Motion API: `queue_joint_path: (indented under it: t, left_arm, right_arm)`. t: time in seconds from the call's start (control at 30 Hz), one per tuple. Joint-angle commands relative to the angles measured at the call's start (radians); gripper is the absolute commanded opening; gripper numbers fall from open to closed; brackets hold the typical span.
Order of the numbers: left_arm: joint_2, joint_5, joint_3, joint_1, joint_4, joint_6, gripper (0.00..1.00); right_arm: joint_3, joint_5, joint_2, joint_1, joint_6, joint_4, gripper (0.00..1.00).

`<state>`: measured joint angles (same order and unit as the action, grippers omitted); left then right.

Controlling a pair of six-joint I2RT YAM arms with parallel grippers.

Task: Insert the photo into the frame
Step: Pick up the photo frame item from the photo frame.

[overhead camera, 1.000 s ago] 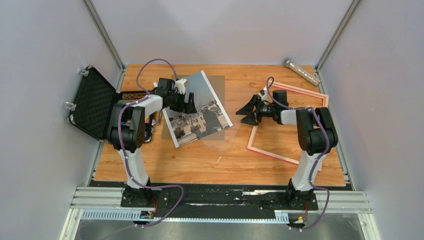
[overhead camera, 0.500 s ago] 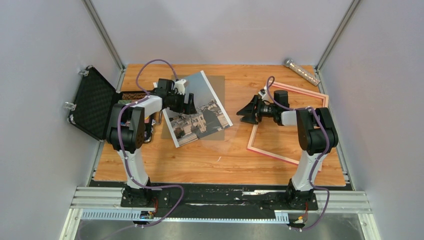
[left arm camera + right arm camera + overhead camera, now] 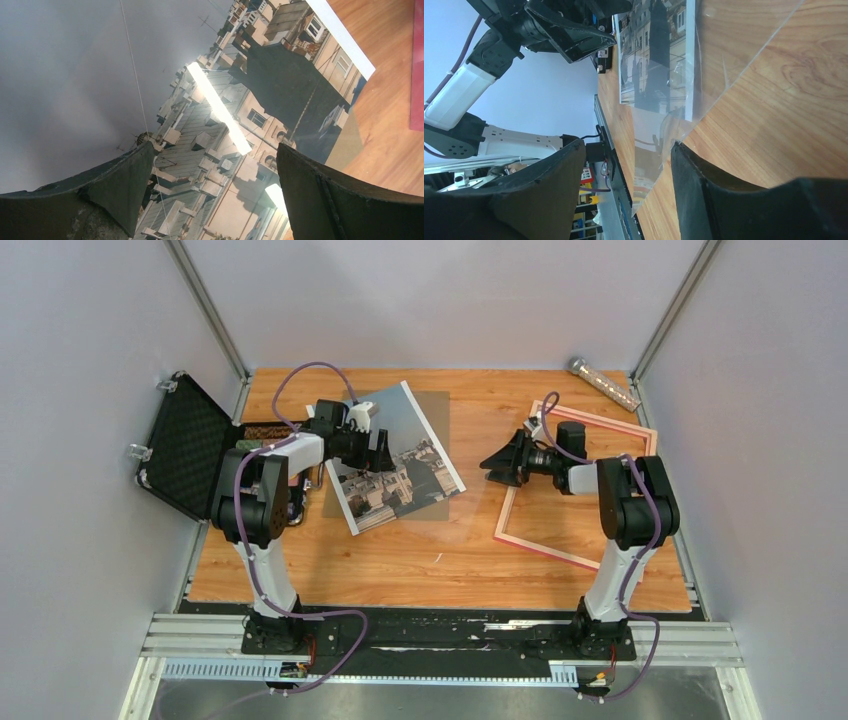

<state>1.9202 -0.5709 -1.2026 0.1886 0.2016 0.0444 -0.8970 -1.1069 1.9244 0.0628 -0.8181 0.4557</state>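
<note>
Two hazards seem likeliest, and both come from how flat and slippery the pieces are. The photo point(image 3: 415, 478) lies askew at the left-centre of the table point(image 3: 440, 560), together with a clear sheet point(image 3: 337, 502) that sticks out past its edges; whether that sheet is over or under the print I cannot tell. The left gripper point(image 3: 378, 452) hangs above the print with its jaws spread wide and nothing between them. A pinch at an edge could crease the paper, or drag the clear sheet along with it. The frame point(image 3: 615, 421) lies well apart on the right, turned at a different angle from the photo, so a corner of the print might catch on a thin pink rail and buckle instead of dropping inside. The right gripper point(image 3: 497, 462) hovers between print and frame, turned sideways, jaws partly apart and empty; if it reaches left it could clash with the other arm. An open black case point(image 3: 185, 445) sits at the far left. No brand or writing is legible; the small stickers in the right wrist view are too tiny to read.
</note>
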Motion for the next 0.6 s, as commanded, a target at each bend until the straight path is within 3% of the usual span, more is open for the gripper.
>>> queue_joint_path:
  t: [0.0,0.4,0.57]
  left_arm:
    - [-0.013,-0.071,0.04,0.017,0.082,0.025,1.0]
    - [-0.022,-0.132,0.058,0.018,0.065,0.021,1.0]
    - [-0.023,-0.13,0.063,0.024,0.058,0.02,1.0]
  right_arm:
    - [0.009,-0.044,-0.031,0.005,-0.062,0.135,0.61]
    - [0.028,-0.076,-0.02,-0.009,-0.192,0.302,0.62]
    - [0.017,-0.026,-0.025,-0.009,-0.208,0.221,0.63]
